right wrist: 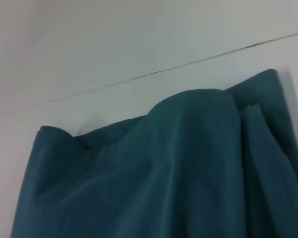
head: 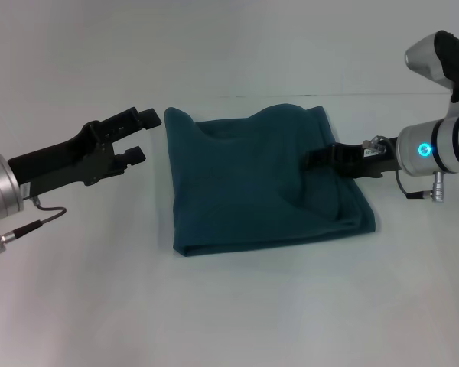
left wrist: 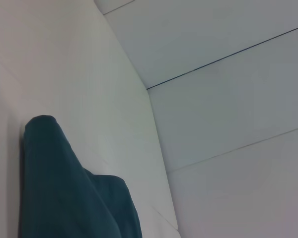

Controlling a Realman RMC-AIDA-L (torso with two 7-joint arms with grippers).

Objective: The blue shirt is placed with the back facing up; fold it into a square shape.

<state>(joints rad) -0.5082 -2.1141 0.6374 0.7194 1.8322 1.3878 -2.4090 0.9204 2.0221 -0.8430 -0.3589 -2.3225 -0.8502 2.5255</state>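
Observation:
The blue shirt lies folded into a rough square in the middle of the white table, plain side up. Its far right part rises in a hump. My right gripper reaches in from the right over the shirt's right half and is shut on a raised fold of the cloth; its fingertips are sunk in the fabric. The right wrist view shows that lifted hump of the shirt close up. My left gripper hovers open just left of the shirt's far left corner, touching nothing. That corner of the shirt shows in the left wrist view.
The white table stretches around the shirt on all sides. A thin seam line runs across the surface behind the shirt. Cables hang from both wrists.

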